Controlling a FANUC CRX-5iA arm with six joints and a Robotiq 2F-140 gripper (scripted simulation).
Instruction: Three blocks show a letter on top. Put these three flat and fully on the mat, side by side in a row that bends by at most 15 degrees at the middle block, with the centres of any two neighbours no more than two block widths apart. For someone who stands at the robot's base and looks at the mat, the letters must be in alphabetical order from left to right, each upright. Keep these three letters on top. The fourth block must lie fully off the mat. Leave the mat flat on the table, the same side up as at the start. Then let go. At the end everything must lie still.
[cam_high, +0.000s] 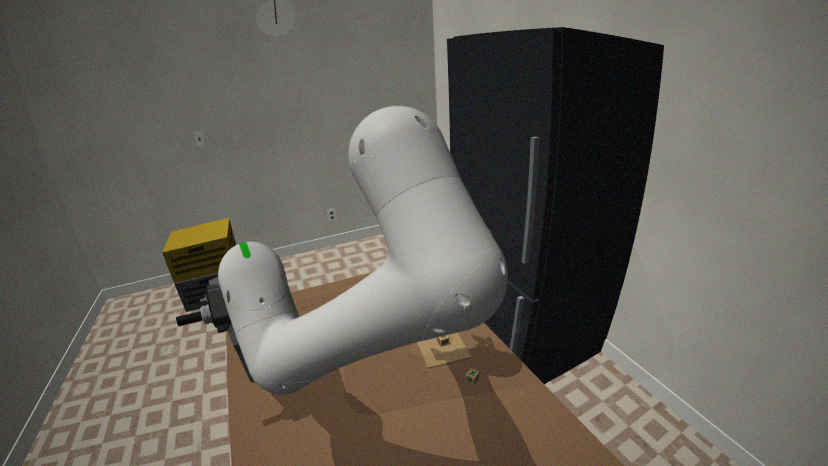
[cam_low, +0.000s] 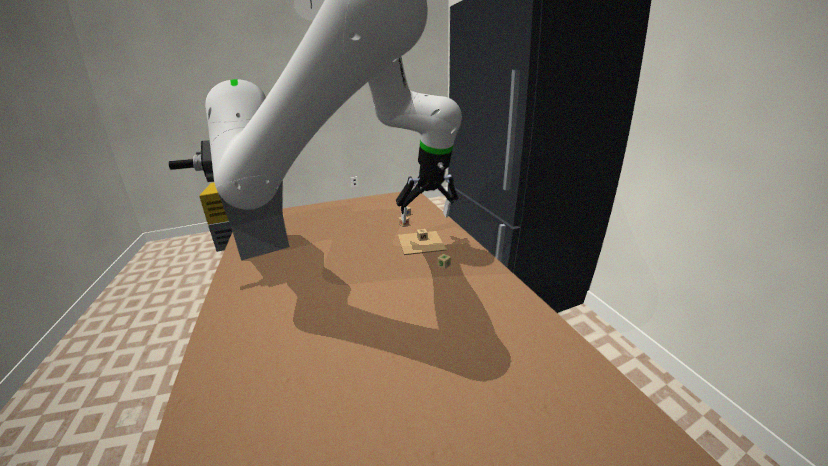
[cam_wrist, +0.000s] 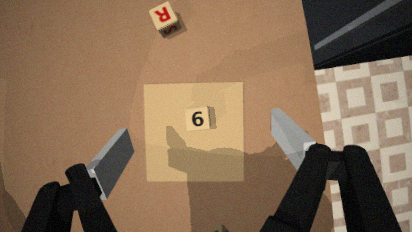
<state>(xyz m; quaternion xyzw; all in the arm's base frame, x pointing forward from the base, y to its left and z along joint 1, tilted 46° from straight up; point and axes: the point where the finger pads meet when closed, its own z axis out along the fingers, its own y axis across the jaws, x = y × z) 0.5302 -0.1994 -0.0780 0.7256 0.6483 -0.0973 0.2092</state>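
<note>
Gripper (cam_wrist: 200, 145) is hanging over the mat (cam_wrist: 165, 160), jaws wide, nothing btwn them. "6" block (cam_wrist: 198, 119) is sitting on the mat, near centre. "R" block (cam_wrist: 163, 15) is lying off the mat on the table (cam_wrist: 65, 90). Green block (cam_low: 444, 260) is resting just beside the mat's edge.

A tall black refrigerator (cam_high: 579, 191) stands beside the table (cam_low: 347, 393), a yellow crate (cam_high: 198, 246) behind.

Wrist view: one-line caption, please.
Open tool above the mat holding the 6 block; R block off it.
</note>
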